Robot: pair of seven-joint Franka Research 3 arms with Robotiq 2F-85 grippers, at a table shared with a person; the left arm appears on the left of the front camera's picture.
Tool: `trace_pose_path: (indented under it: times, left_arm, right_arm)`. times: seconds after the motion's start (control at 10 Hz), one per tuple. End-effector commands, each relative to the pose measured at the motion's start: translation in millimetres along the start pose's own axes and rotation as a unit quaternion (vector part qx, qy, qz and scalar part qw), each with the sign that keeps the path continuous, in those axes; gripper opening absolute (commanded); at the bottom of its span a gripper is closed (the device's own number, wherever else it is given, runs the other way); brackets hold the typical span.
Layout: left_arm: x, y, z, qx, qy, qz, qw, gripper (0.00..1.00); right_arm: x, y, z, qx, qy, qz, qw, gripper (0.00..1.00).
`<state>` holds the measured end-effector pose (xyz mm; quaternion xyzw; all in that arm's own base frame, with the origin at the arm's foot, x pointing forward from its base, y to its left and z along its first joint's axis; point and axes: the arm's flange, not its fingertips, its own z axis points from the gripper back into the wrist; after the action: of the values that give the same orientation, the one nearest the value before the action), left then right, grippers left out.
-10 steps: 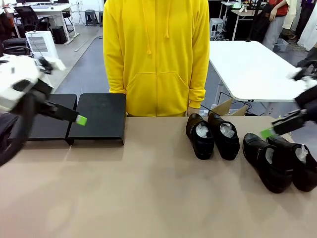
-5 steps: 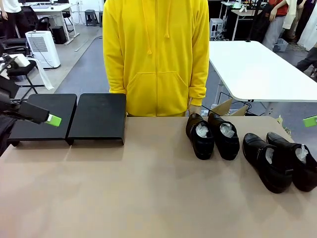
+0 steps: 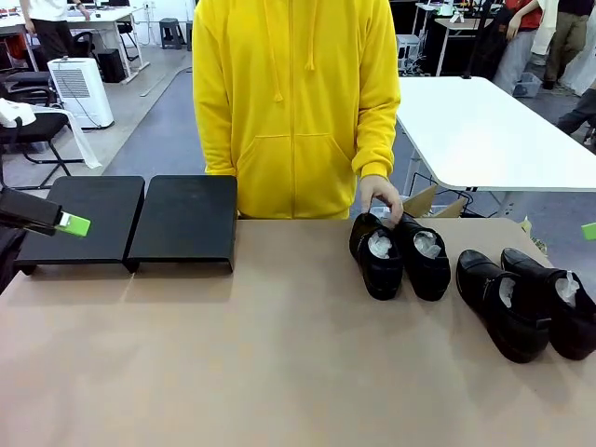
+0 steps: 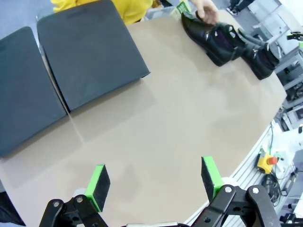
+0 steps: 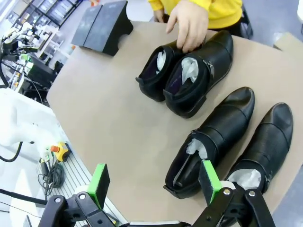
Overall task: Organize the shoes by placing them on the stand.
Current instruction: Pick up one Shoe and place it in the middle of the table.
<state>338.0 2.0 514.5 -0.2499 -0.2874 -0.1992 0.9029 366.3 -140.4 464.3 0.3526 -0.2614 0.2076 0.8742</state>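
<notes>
Tan tabletop (image 3: 279, 354) | low matte-black rectangular stand (image 3: 182, 219) far left | four glossy black leather shoes (image 3: 380, 261) paired at right, off stand | person's hand (image 3: 382, 197) touching far pair | left gripper (image 4: 154, 165) fingers wide apart | right gripper (image 5: 153, 168) fingers wide apart

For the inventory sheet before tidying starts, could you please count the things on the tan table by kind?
Black dress shoes: 4
Black stand panels: 2
Total: 6
</notes>
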Motion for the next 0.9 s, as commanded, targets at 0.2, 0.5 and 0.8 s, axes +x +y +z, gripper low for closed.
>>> trace_pose_path:
  times: [0.2,0.5,0.8]
  left_arm:
    - [1.3,-5.2,-4.9,-0.014,0.003,-0.009,1.000,1.00]
    - [1.3,-5.2,-4.9,-0.014,0.003,-0.009,1.000,1.00]
    - [1.3,-5.2,-4.9,-0.014,0.003,-0.009,1.000,1.00]
  right_arm:
    - [1.0,2.3,3.8,0.004,-0.008,0.012,1.000,1.00]
    - [1.0,2.3,3.8,0.004,-0.008,0.012,1.000,1.00]
    - [1.0,2.3,3.8,0.004,-0.008,0.012,1.000,1.00]
